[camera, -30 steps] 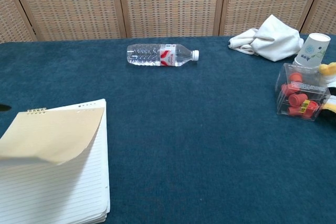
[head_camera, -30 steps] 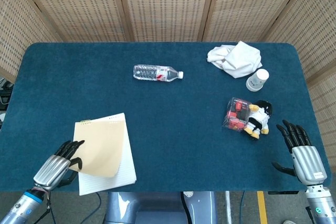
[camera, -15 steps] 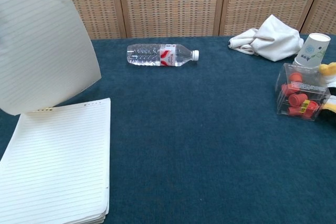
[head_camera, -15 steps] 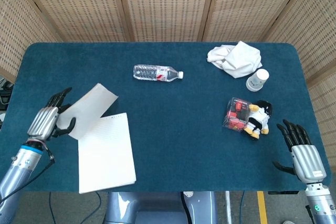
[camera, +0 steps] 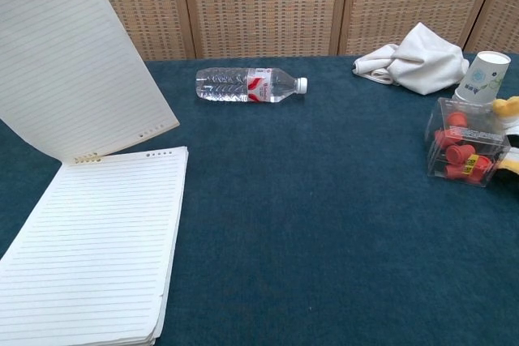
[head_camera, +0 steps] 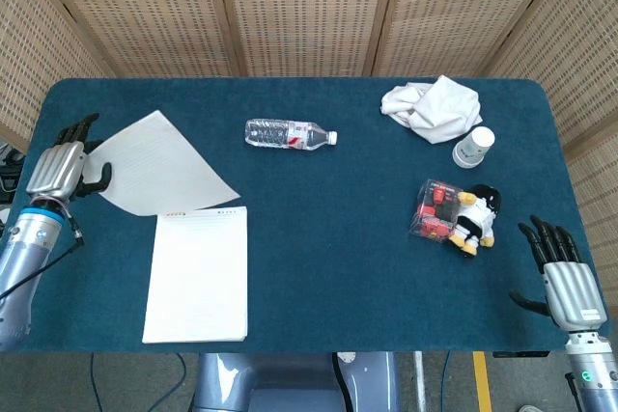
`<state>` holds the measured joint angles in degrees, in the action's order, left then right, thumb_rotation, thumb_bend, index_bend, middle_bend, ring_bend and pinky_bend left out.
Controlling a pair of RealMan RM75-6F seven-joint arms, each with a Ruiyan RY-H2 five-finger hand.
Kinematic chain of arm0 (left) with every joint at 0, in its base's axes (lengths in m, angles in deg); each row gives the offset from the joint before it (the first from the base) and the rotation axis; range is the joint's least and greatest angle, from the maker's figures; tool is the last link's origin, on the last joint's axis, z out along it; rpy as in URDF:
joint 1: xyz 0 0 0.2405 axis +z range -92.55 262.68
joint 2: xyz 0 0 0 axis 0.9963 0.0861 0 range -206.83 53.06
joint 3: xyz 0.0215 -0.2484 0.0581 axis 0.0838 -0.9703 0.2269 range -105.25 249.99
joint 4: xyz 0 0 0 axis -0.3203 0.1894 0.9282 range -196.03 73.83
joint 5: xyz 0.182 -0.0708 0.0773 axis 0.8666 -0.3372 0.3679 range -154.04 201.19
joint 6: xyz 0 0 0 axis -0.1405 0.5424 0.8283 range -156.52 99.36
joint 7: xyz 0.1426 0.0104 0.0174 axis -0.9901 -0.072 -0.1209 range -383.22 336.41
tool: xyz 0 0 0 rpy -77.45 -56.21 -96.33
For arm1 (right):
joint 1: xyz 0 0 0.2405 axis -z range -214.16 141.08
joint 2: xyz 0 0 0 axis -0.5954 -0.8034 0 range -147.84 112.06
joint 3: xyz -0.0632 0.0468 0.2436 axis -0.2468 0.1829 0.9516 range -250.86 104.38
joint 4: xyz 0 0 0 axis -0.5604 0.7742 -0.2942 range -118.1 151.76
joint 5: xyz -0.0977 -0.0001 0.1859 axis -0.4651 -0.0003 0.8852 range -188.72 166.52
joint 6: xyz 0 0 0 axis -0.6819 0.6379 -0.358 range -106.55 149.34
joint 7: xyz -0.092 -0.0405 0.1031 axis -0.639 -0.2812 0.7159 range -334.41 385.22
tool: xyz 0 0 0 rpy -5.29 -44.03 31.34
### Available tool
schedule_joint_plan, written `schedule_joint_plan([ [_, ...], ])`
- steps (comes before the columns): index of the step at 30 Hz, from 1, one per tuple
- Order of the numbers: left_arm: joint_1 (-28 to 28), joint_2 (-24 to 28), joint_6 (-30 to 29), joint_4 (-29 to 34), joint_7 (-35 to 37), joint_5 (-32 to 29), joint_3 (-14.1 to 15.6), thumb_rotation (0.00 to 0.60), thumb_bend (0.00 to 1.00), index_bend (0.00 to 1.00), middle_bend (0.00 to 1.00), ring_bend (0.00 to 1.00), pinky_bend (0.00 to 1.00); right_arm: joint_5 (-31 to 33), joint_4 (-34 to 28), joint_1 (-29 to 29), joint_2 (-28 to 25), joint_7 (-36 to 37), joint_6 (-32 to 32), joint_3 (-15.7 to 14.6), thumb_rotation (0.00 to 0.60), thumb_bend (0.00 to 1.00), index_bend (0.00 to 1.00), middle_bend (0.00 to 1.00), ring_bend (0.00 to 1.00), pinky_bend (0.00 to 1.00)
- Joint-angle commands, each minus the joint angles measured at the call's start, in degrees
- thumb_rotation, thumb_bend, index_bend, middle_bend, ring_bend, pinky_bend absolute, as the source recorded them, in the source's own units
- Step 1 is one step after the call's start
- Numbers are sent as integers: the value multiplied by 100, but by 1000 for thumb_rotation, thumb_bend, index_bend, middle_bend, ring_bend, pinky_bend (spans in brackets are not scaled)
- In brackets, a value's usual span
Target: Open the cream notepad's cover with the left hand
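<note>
The cream notepad [head_camera: 196, 275] lies on the blue table at the front left, its lined pages [camera: 89, 249] showing. Its cover [head_camera: 159, 176] is folded back past the top binding, raised off the table and slanting away to the far left; the chest view shows the cover [camera: 73, 62] standing tilted above the pad. My left hand [head_camera: 60, 169] holds the cover's far left edge near the table's left side. My right hand [head_camera: 562, 272] hovers at the front right corner, fingers spread, holding nothing.
A clear water bottle [head_camera: 288, 133] lies on its side at mid-back. A white cloth [head_camera: 430, 106] and a paper cup [head_camera: 473, 147] sit at the back right. A clear box of red pieces [head_camera: 436, 210] with a plush penguin [head_camera: 476, 218] stands right of centre.
My left hand has swung the cover up from the front left and back past the binding, toward the table's far left. The pad has shifted slightly. The right hand has barely moved.
</note>
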<state>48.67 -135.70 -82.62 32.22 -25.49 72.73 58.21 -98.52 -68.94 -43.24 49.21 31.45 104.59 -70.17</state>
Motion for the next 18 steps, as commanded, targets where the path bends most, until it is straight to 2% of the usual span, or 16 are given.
schedule_joint_plan([
  [1, -283, -228, 374, -547, -120, -367, -107, 600, 594, 822, 0, 0, 0, 33, 24, -16, 33, -78, -38, 10, 600, 0, 12, 0, 0, 0],
  [5, -597, -498, 678, -1073, -265, -581, -188, 600, 587, 806, 0, 0, 0, 127, 69, -50, 89, -205, -115, 48, 600, 0, 14, 0, 0, 0],
  [7, -850, -671, 818, -1450, -465, -671, -232, 600, 525, 734, 0, 0, 0, 217, 129, -66, 125, -296, -172, 78, 600, 0, 14, 0, 0, 0],
  [9, -1031, -848, 952, -1766, -669, -822, -206, 600, 331, 529, 0, 0, 0, 273, 163, -77, 148, -345, -202, 101, 600, 0, 14, 0, 0, 0],
  [11, -1120, -925, 1110, -1888, -753, -931, -174, 600, 64, 155, 0, 0, 0, 297, 179, -79, 157, -356, -214, 109, 600, 0, 15, 0, 0, 0],
  [13, -1178, -974, 1274, -1945, -723, -994, -177, 600, 0, 3, 0, 0, 0, 317, 196, -78, 164, -369, -215, 118, 600, 0, 15, 0, 0, 0],
  [18, -1161, -1273, 1142, -2197, -401, -620, -245, 600, 0, 0, 0, 0, 0, 334, 222, -79, 175, -393, -221, 124, 600, 0, 14, 0, 0, 0],
])
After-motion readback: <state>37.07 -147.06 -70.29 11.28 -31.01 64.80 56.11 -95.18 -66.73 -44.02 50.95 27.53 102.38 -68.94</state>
